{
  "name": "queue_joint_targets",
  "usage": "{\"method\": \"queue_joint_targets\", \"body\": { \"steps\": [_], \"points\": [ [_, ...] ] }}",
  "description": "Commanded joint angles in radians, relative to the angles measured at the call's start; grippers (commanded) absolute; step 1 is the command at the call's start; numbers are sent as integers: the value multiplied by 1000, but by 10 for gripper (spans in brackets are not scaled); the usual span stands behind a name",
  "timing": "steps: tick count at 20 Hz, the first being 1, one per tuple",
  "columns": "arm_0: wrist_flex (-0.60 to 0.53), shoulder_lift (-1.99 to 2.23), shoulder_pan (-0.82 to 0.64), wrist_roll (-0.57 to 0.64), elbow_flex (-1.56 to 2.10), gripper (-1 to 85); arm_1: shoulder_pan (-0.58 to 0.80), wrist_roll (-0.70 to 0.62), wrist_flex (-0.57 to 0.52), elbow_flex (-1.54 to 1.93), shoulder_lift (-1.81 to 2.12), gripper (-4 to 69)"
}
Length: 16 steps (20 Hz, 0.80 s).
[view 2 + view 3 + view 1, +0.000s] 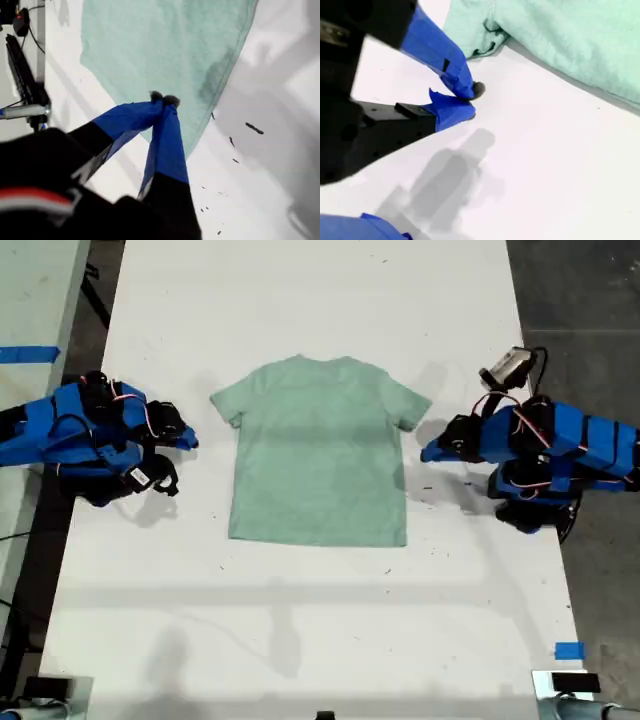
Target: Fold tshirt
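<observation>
Exterior view is showing the tshirt (320, 450) lying flat and spread open on the white table (300, 640), roughly in the middle, collar toward the top of that view and hem toward the bottom. Both sleeves are lying out to the sides.

My first gripper (428, 452) is sitting low over the table at the exterior view's right, just beside the shirt's side edge and below the sleeve. In the first wrist view its jaws are pressing together with nothing between them (162, 98), and the tips are overlapping the tshirt (165, 45) in the picture; I cannot tell whether they are touching the cloth.

My second gripper (190, 442) is resting at the exterior view's left, apart from the shirt, with bare table in between. In the second wrist view its jaws are meeting at the tips (470, 100), holding nothing, and the near sleeve (470, 30) is bunching slightly, a dark fold showing under it.

Both arms are running off the exterior view's sides, so their bases are cut off. A strip of blue tape (568, 650) is sticking to the table near the lower corner on the exterior view's right. Small dark specks (254, 128) are lying on the table, too small to identify.
</observation>
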Motion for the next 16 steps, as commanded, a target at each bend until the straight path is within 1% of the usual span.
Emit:
{"method": "queue_joint_targets", "body": {
  "steps": [1,5,8,13,16],
  "points": [
    [66,-212,-91,112,-255,1,83,-124,35,-198,-166,-10],
    [153,-400,-224,273,-491,0,256,-322,150,-411,-357,-11],
    [176,-525,-295,376,-630,0,383,-445,199,-541,-471,-12],
    [245,-765,-400,506,-876,0,508,-577,235,-769,-693,-12],
    [272,-865,-446,552,-966,0,561,-632,265,-896,-779,-13]
  ]
}}
